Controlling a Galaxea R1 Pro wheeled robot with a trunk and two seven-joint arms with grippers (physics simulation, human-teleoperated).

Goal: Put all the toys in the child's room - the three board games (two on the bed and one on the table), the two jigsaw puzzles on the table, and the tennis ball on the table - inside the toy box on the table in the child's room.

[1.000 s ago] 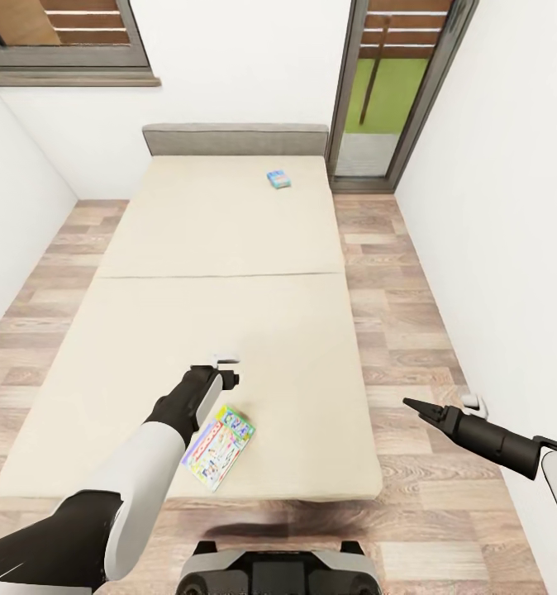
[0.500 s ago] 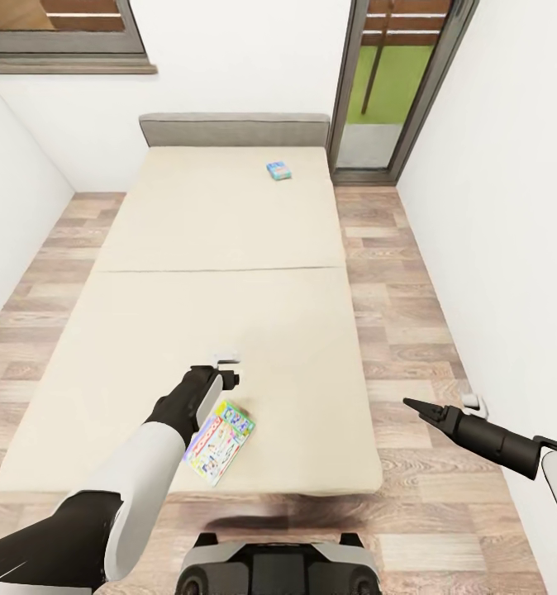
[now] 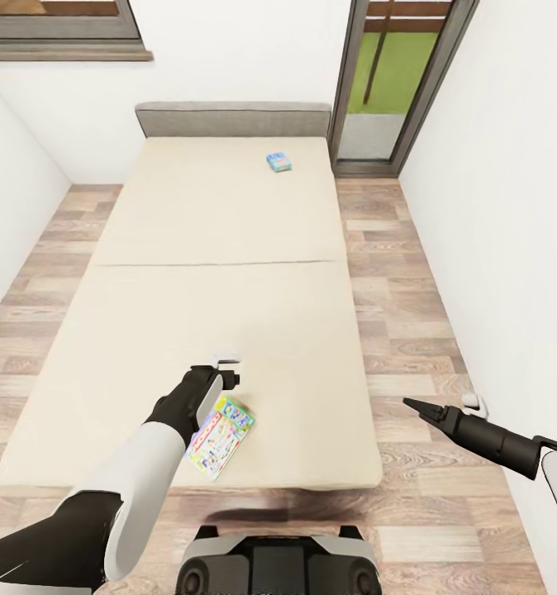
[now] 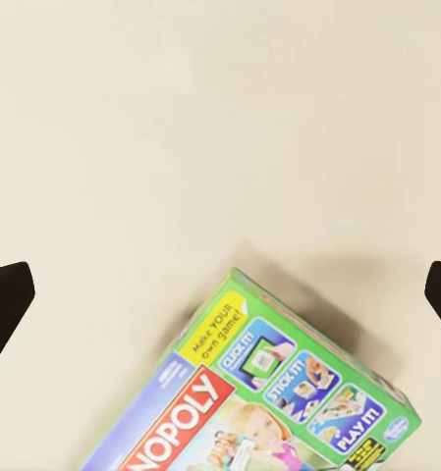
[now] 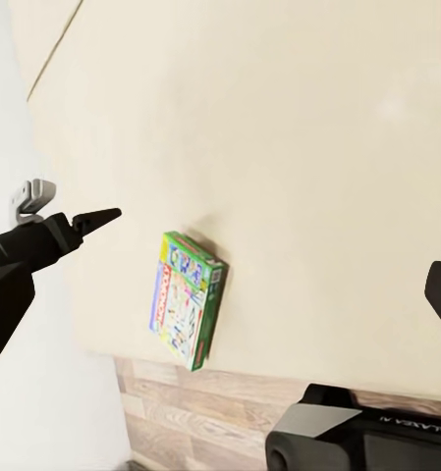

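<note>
Bed (image 3: 229,248): plain beige mattress with a seam across its middle and a grey headboard at the far end, on a wood-plank floor (image 3: 411,330) between white walls.

Left claw (image 3: 226,364): held over the near half of the mattress, empty. In the left wrist view its two dark fingertips (image 4: 4,304) sit at opposite edges of the picture, so the fingers are spread wide.

Green-bordered game box (image 3: 220,435): lies flat on the mattress, just beside the left forearm and nearer the robot than the left claw's tip, close to the bed's foot edge. Red MONOPOLY lettering reads on it in the left wrist view (image 4: 269,402) (lower part cut off). The right wrist view (image 5: 188,299) shows the same box, not touched by either claw.

Blue game box (image 3: 279,161): small, far beyond the left claw, near the headboard.

Right claw (image 3: 416,406): over the floor beside the bed, well apart from both boxes, empty. From the right wrist view its fingers are spread wide, one at each side edge of the picture.
</note>
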